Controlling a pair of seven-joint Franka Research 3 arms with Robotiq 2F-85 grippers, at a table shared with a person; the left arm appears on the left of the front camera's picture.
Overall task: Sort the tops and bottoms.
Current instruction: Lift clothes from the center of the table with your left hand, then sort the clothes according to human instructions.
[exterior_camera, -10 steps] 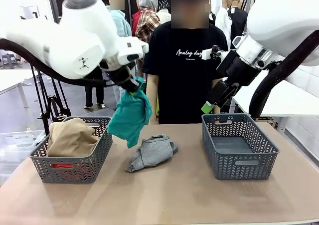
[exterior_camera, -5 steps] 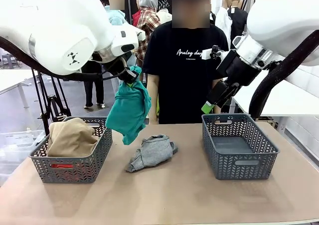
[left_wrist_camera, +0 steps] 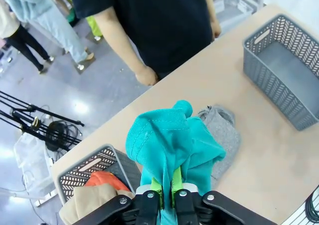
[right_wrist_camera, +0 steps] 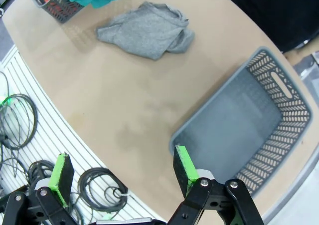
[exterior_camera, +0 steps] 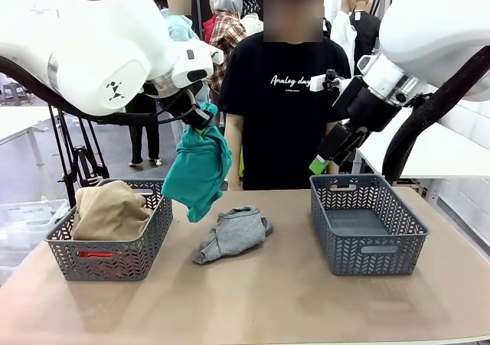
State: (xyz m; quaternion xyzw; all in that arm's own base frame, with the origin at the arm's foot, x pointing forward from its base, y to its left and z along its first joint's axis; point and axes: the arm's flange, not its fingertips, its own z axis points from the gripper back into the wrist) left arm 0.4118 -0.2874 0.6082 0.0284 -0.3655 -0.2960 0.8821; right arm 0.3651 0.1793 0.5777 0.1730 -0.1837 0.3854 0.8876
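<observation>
The tan-beige cloth garment (exterior_camera: 111, 207) and orange-red one (left_wrist_camera: 102, 179) are basketed, my left gripper (left_wrist_camera: 163, 190) clamps the teal-green cloth garment (exterior_camera: 197, 169) aloft, my right gripper (right_wrist_camera: 122, 172) gapes empty, and the crumpled grey cloth garment (exterior_camera: 233, 234) waits.

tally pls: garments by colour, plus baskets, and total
Teal garment: 1
Grey garment: 1
Tan garment: 1
Orange-red garment: 1
Baskets: 2, left basket and right basket
Total: 6
</observation>
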